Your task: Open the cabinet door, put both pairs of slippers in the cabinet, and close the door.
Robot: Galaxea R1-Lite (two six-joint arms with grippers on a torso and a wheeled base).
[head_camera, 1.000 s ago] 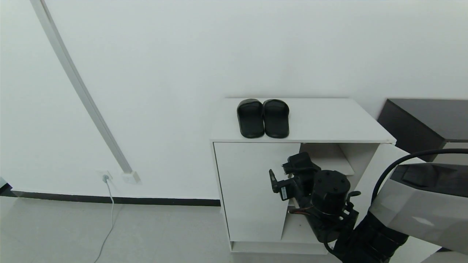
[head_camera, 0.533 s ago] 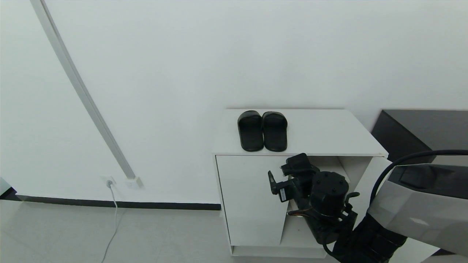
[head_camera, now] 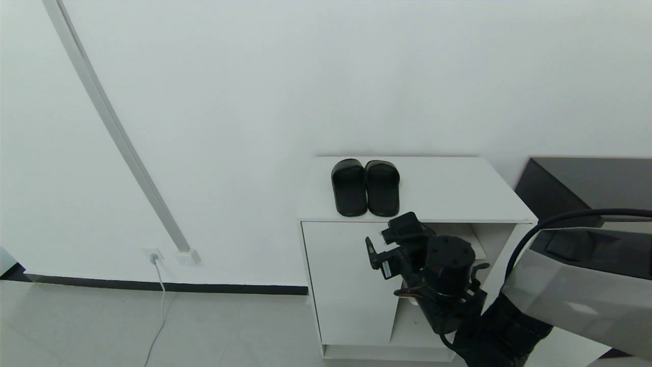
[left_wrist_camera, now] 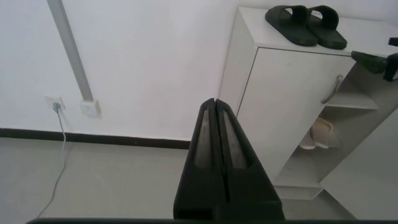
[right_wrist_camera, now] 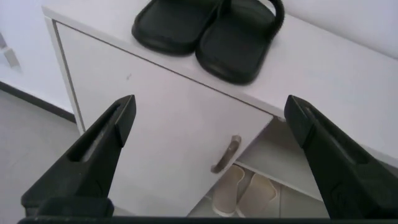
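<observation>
Left gripper (left_wrist_camera: pixel 214 104), jaws pressed together and empty, hangs left of the cabinet (head_camera: pixel 458 196). Black slippers (head_camera: pixel 365 187) sit side by side at its top's front-left edge. Right gripper (right_wrist_camera: pixel 210 109), jaws wide apart and empty, faces the closed left door (head_camera: pixel 346 285); cream slippers (right_wrist_camera: pixel 242 190) lie inside the open right half.

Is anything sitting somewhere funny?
Yes: the black slippers sit on top of the cabinet, not inside it. A pale pair already lies inside, behind the open side. Nothing looks spilled or broken.
</observation>
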